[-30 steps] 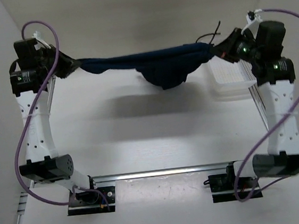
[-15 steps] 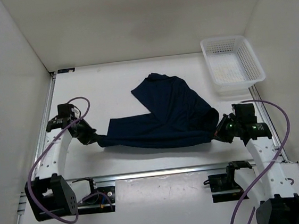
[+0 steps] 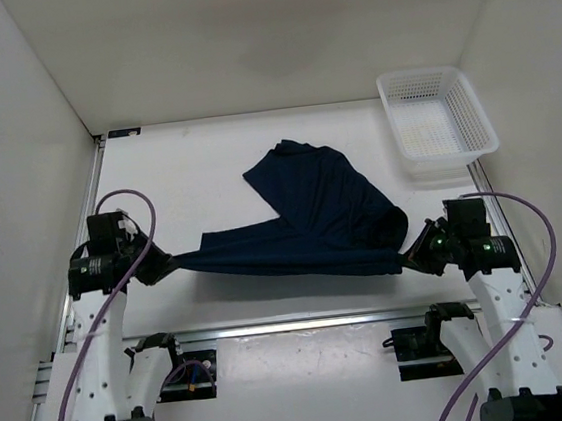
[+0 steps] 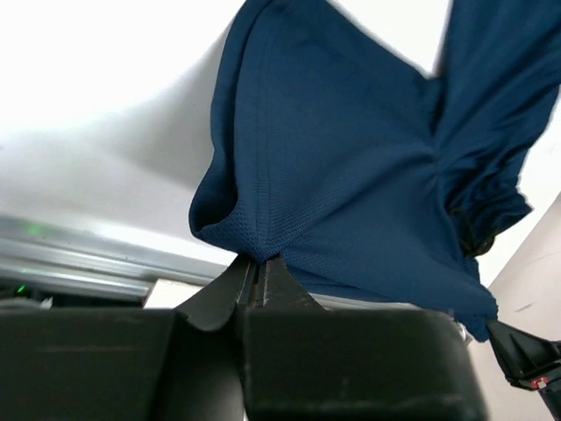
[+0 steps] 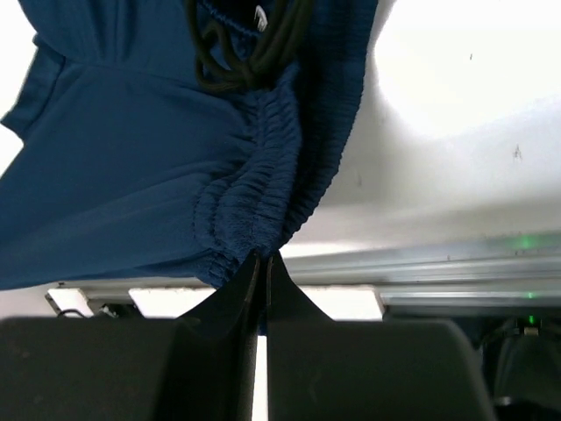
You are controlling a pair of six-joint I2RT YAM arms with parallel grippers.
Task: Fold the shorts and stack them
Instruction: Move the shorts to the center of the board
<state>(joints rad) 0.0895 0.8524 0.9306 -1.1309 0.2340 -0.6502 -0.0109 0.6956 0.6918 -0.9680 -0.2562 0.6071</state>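
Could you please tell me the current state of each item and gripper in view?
shorts: not folded, near edge stretched between both grippers, the rest lying on the table.
left gripper: shut on one corner of the shorts.
right gripper: shut on the shorts' gathered elastic edge.
basket: upright at the far right, apart from the shorts.

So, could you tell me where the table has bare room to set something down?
The widest bare patch is far-left, between the left wall and the shorts; a bare strip runs along the back wall. Right of the shorts, toward the basket, it's narrow. Near the rail it's crowded: left gripper and right gripper hold the shorts stretched.
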